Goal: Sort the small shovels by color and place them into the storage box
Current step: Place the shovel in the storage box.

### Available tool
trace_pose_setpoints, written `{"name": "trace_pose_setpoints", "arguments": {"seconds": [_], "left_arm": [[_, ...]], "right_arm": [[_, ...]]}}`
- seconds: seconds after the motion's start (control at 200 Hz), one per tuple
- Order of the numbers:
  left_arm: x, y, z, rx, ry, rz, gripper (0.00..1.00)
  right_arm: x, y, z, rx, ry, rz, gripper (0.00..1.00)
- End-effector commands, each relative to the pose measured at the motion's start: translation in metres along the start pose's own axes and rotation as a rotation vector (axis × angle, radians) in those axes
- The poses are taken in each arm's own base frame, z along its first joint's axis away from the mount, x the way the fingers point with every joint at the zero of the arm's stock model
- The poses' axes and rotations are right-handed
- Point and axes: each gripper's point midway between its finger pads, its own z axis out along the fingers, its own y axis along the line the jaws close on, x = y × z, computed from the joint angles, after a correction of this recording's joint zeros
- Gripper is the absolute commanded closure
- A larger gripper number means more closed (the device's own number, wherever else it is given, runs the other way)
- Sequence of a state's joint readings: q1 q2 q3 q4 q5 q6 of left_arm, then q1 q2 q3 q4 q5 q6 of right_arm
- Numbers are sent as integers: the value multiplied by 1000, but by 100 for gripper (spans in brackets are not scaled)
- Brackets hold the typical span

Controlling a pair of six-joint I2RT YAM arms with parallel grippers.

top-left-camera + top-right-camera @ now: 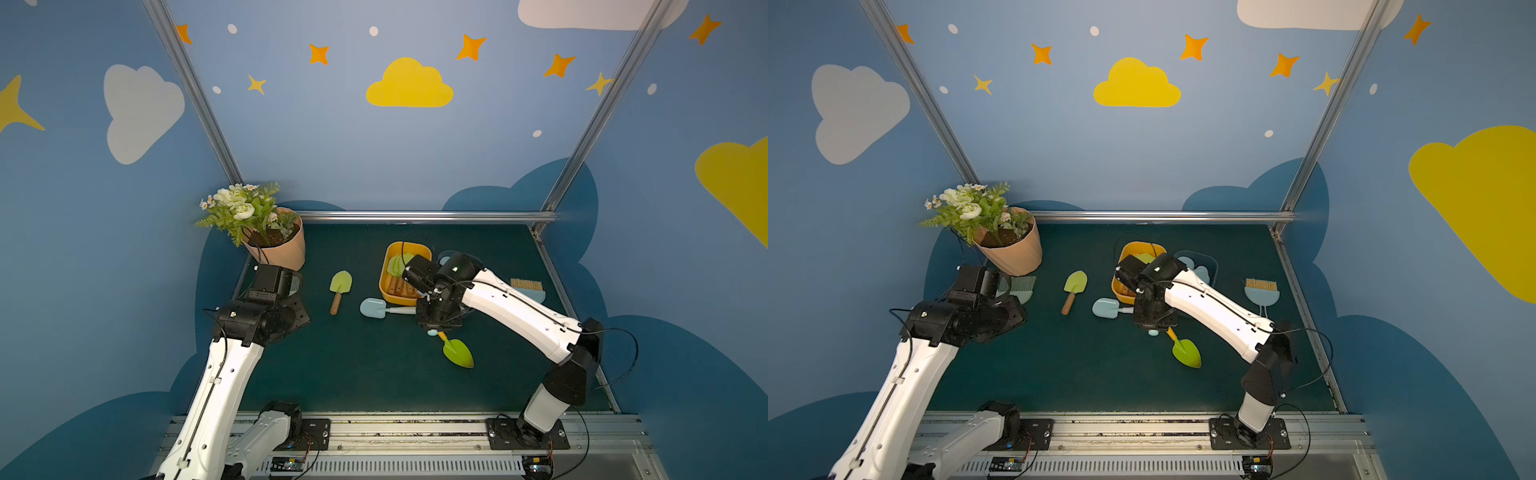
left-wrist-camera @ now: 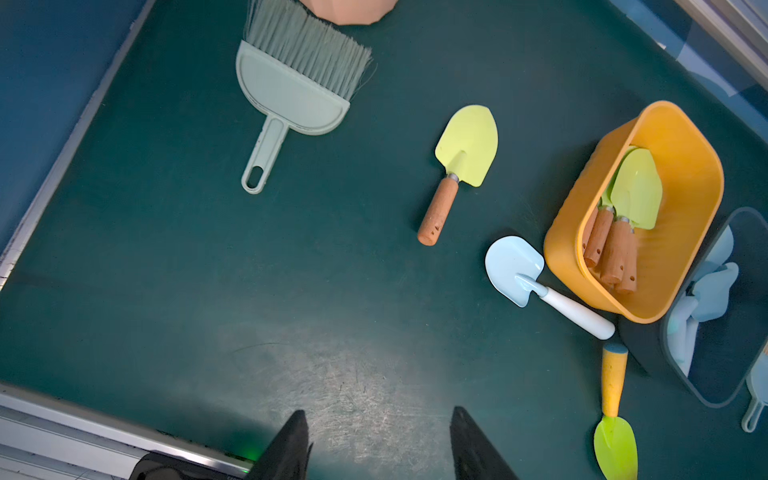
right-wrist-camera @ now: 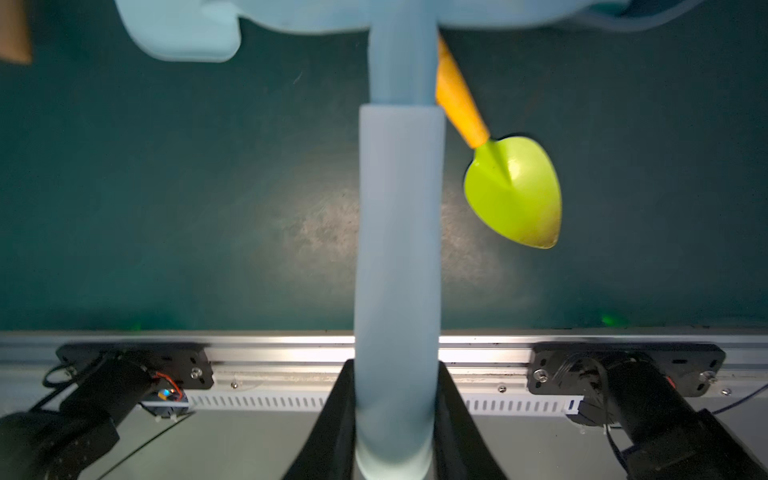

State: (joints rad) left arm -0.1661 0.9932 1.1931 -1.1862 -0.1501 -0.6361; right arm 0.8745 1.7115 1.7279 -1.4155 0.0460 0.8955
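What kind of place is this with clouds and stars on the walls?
Probably a robot practice booth, decorated like a playroom: blue walls painted with yellow clouds and orange stars, two white robot arms bolted to a metal rail, and a dark green tabletop.

Scuffed matt table (image 2: 166, 291) (smooth plastic shovel (image 3: 397, 249))
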Motion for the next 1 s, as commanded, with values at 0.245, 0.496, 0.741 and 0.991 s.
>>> {"name": "trace_pose_setpoints", "arguments": {"seconds": [0.245,0.496,0.741,0.991], "left_arm": [[12,-26,19,27,47,64,54],[21,-34,27,50,71,87,54],[27,-40,32,59,84,108,54],[29,-45,36,63,91,123,54]], "right_arm": [[-55,-60,16,59,59,102,85],[-84,-80,40,69,102,166,86],[-105,-86,62,86,131,185,85],[-120,-84,78,90,153,191,85]]}}
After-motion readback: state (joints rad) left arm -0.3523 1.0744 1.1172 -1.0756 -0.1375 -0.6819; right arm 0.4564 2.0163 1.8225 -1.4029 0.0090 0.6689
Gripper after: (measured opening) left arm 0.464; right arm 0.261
